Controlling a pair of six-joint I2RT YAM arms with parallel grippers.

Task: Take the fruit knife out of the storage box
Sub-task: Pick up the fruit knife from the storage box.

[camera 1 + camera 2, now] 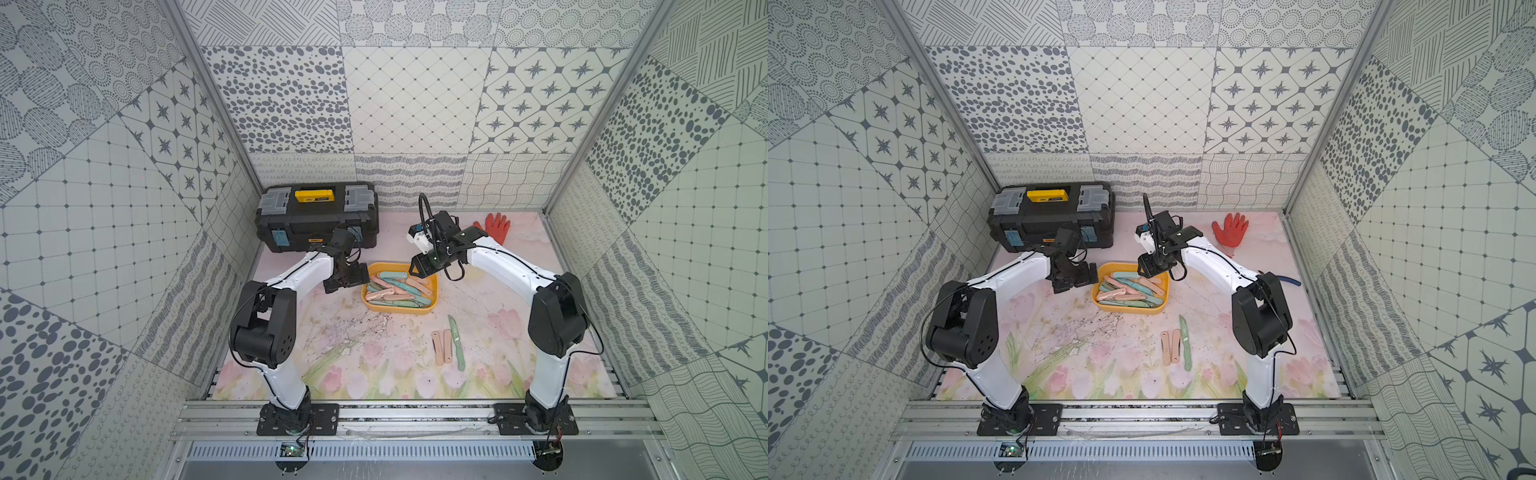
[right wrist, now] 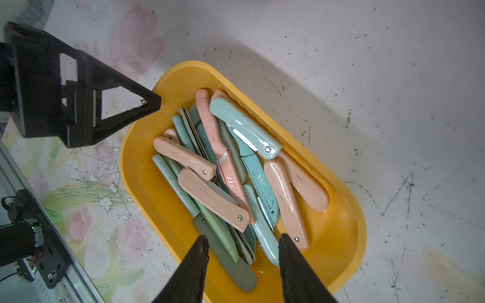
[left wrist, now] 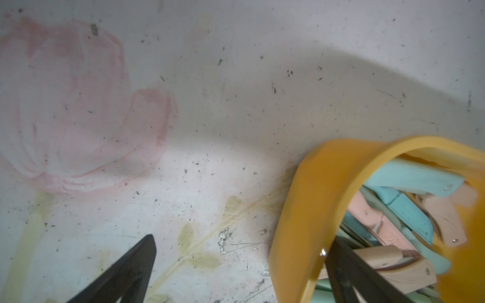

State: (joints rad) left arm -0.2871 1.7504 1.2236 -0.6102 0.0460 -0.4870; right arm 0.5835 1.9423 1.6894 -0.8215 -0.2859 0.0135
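— Where's the storage box (image 1: 398, 311)?
— Mid-mat (image 1: 353, 357), between the two arms. It's heaped with fruit knives (image 2: 214, 199) in pink, blue and green, most folded, lying crisscross over one another.
— And the right gripper (image 2: 244, 237)?
— Over the far right corner of the box, fingers part-way apart above the heap. I see nothing pinched between them.
— The left gripper (image 3: 237, 245)?
— Jaws spread wide at the box's left end. One finger is at the rim, the other is out over the mat, and it holds nothing. That finger at the rim crowds the left end of the pile.
— Anything else around?
— A black toolbox (image 1: 318, 220) with a yellow handle stands far left, behind the left arm. A red glove (image 1: 496, 226) lies far right. Three knives (image 1: 448, 345) lie side by side on the mat, nearer than the box and to its right: two pink ones folded and a green one open.
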